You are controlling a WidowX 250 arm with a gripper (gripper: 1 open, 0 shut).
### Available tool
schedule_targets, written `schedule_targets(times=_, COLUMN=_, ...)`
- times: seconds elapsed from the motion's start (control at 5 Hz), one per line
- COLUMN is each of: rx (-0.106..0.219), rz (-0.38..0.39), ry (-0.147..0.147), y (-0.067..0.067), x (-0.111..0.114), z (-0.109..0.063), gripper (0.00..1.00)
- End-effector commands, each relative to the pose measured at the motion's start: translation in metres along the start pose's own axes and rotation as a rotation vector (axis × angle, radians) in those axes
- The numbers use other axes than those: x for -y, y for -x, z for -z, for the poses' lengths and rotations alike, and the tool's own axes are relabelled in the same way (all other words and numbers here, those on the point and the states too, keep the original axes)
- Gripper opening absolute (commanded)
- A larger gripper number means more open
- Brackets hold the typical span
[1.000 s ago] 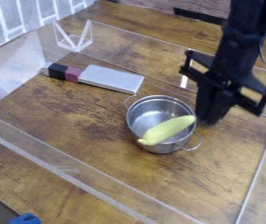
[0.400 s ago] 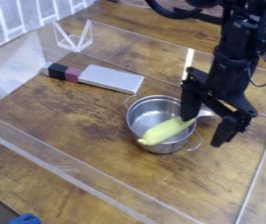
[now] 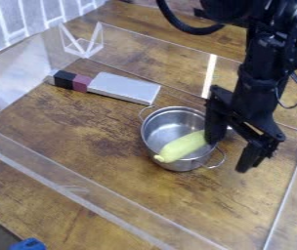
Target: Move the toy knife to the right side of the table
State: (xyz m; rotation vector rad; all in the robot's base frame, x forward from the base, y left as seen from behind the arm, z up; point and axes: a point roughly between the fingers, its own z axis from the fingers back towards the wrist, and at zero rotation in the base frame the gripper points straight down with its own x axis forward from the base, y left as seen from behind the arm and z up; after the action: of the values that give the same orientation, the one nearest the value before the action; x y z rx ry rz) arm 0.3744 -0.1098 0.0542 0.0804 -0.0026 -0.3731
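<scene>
Toy knife lying flat on the brown wood-plank surface, toward the upper left, dark handle end pointing left, grey blade pointing right, its tip close to the pot's left handle. Near the middle, a steel pot with a yellow-green corn cob leaning inside against its right rim. Black gripper pointing down just beside the pot's right edge, jaws spread wide and holding nothing. Low clear acrylic walls edging the surface.

The wood-plank table carries the toy knife and a steel pot
</scene>
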Motion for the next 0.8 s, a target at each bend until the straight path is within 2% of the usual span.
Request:
schedule_targets(times=0.0, rx=0.037, rz=0.019, ry=0.001, y=0.001, x=-0.019, z=-0.008, gripper=0.0)
schedule_targets(times=0.2, rx=0.041, rz=0.05, ry=0.001, y=0.004, x=-0.027, z=-0.012, gripper=0.0)
schedule_targets(times=0.6, rx=0.073, rz=0.098, ry=-0.029, y=0.01, x=-0.045, z=-0.052, gripper=0.0)
